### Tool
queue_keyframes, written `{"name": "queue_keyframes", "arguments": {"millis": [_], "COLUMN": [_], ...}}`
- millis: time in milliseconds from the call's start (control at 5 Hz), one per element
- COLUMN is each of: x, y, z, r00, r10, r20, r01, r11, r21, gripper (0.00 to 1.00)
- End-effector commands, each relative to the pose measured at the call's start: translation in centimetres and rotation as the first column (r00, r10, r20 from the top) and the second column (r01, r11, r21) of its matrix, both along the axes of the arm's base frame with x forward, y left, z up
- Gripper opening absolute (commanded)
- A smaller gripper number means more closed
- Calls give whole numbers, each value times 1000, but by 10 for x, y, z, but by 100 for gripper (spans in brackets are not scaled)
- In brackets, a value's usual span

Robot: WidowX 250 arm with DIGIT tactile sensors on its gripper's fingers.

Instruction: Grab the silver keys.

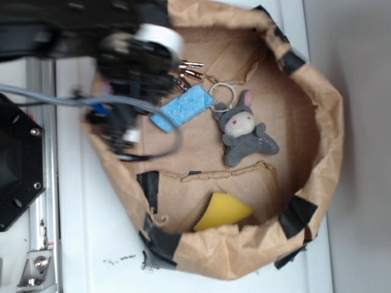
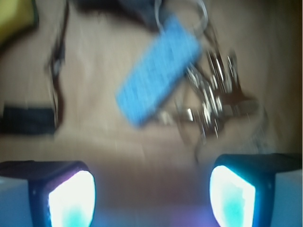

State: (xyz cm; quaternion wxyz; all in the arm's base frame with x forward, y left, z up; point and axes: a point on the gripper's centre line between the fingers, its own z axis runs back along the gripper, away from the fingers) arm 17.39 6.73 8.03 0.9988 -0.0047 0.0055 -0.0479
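The silver keys lie on the cardboard floor of the paper-walled bin, at its upper left, partly hidden by my arm. In the wrist view the keys are fanned out at the right, just beside the light blue sponge. My gripper is open and empty, its two glowing pads wide apart above bare cardboard, short of the keys. In the exterior view my gripper is a blurred dark mass over the bin's left rim, left of the keys.
The blue sponge lies next to a grey plush bunny with a white ring. A yellow sponge sits low in the bin. Crumpled paper walls with black tape ring the floor.
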Motion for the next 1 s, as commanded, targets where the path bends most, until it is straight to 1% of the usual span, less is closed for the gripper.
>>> {"name": "queue_keyframes", "arguments": {"millis": [0,200,400,800], "x": [42,66,79,84], "y": [10,9,10,15], "z": [21,25,27,24], "r00": [994,987,983,985], "r10": [113,162,181,171], "r20": [13,11,6,-3], "r01": [-113,-163,-181,-171], "r11": [993,986,983,984], "r21": [40,39,42,58], "gripper": [100,100,100,100]}}
